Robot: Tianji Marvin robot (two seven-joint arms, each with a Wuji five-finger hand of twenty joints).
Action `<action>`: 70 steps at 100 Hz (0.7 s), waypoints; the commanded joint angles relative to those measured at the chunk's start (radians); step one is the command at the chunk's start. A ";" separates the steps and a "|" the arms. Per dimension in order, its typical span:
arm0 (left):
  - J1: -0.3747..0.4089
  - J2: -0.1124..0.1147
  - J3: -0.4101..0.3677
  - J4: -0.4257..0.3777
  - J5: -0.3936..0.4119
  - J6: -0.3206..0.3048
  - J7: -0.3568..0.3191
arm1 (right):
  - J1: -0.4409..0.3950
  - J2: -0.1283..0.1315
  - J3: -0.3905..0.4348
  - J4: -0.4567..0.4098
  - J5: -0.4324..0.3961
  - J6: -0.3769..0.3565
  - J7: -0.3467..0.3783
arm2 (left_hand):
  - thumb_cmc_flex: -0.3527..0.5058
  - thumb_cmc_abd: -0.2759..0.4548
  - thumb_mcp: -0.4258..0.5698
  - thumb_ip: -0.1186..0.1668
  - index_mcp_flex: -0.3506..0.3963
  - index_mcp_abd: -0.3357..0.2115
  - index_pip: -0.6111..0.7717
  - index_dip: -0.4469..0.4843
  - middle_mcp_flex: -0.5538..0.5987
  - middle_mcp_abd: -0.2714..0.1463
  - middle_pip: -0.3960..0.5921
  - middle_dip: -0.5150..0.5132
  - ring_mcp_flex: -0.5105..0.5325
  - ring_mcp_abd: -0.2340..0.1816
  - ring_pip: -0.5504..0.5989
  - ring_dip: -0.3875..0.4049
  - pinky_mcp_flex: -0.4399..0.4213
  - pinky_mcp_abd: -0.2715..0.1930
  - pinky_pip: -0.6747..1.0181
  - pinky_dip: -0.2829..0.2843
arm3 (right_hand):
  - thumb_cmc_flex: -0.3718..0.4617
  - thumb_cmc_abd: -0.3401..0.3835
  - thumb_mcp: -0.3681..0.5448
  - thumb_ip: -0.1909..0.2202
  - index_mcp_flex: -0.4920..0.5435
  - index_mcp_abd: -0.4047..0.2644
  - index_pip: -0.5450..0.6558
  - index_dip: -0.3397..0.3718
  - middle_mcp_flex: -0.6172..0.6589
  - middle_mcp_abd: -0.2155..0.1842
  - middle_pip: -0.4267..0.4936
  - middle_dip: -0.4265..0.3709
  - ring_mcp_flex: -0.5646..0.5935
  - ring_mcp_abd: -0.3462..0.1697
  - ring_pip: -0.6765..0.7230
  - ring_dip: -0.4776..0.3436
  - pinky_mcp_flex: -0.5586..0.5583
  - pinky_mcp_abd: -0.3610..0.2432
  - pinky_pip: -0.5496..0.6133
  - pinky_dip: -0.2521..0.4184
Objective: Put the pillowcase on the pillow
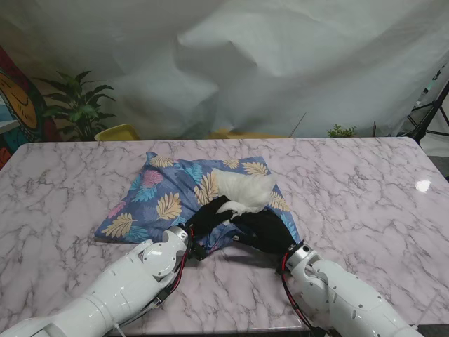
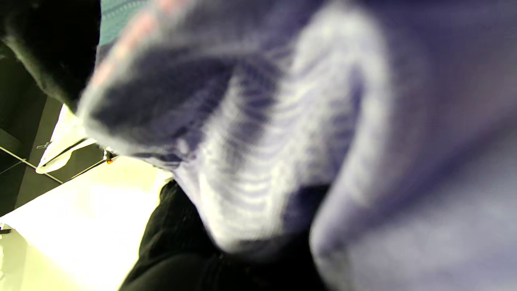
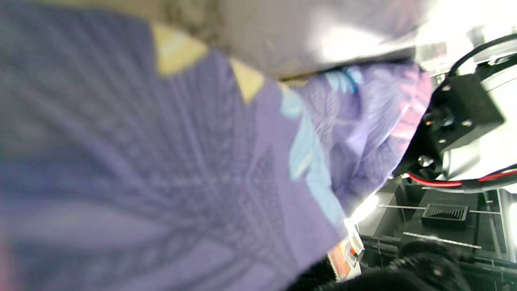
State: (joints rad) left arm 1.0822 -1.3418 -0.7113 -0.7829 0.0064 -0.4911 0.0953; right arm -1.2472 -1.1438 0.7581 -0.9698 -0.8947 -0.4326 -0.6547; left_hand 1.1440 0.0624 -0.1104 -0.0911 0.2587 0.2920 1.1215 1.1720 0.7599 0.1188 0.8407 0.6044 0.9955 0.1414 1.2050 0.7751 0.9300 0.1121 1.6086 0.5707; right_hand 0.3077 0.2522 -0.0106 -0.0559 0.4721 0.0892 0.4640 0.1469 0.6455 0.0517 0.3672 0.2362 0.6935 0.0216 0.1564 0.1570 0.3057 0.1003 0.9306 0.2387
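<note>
Holding: left hand's fingers (image 1: 210, 214) grip pillowcase (image 1: 172, 196) mouth.
Pillow (image 1: 245, 191): white, just beyond fingers.
Advice: keep mouth spread, pull evenly.

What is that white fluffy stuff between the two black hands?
The white pillow, poking out of the flowery pillowcase between the left hand and right hand. The stand's view shows it.

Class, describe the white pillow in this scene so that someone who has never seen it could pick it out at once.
Start at the pink-veined marble table and find the blue leaf-patterned pillowcase lying crumpled near its middle. At the pillowcase's right end, just beyond the two black-gloved robot hands, a fluffy white pillow bulges out of the cloth. It is the only plain white, unpatterned soft thing on the table.
</note>
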 commanded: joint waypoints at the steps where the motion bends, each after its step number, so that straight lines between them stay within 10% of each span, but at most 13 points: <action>1: 0.036 -0.008 0.021 0.036 -0.002 0.008 -0.035 | 0.012 0.010 -0.025 0.031 -0.006 0.003 0.028 | 0.066 0.142 0.044 -0.006 0.028 0.006 0.103 0.080 0.150 -0.001 0.087 0.013 0.090 0.088 -0.036 -0.035 0.002 0.144 -0.012 0.009 | -0.052 0.087 -0.016 0.012 0.021 -0.004 0.028 0.006 -0.011 0.071 -0.070 -0.036 -0.025 0.018 -0.038 -0.025 -0.047 -0.065 -0.057 -0.029; 30: 0.032 -0.007 0.024 0.036 0.001 0.006 -0.037 | 0.085 0.022 -0.059 0.068 0.043 -0.167 0.204 | 0.066 0.140 0.044 -0.006 0.029 0.008 0.103 0.079 0.151 0.000 0.088 0.013 0.092 0.086 -0.034 -0.036 0.002 0.144 -0.011 0.008 | -0.120 0.198 -0.014 0.018 0.302 -0.201 0.210 0.085 0.319 -0.070 -0.070 -0.043 0.120 -0.088 0.035 0.005 -0.017 -0.158 -0.026 -0.007; 70: 0.035 0.003 0.016 0.019 0.011 0.021 -0.039 | 0.171 0.017 -0.112 0.135 0.222 -0.317 0.484 | 0.068 0.136 0.044 -0.005 0.032 0.012 0.104 0.077 0.155 -0.001 0.090 0.013 0.097 0.083 -0.030 -0.036 0.006 0.145 -0.009 0.006 | -0.130 0.213 -0.012 0.021 0.695 -0.301 0.461 0.161 0.758 -0.058 0.156 0.016 0.422 -0.080 0.221 0.075 0.145 -0.167 0.100 0.042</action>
State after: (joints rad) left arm 1.0883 -1.3381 -0.7061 -0.7877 0.0181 -0.4920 0.0866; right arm -1.0398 -1.1211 0.6788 -0.8649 -0.6483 -0.7414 -0.2321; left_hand 1.1578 -0.0812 -0.1340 -0.1003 0.2701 0.2904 1.1183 1.1926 0.7682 0.1196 0.8312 0.6052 1.0035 0.1415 1.2046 0.7751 0.9335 0.1103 1.6210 0.5707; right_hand 0.1992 0.4062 -0.0172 -0.0556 0.9276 -0.0427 0.5916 0.1849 1.2003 -0.0114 0.3072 0.1638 1.0388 -0.0019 0.2459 0.1822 0.4552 0.0272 1.0720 0.2789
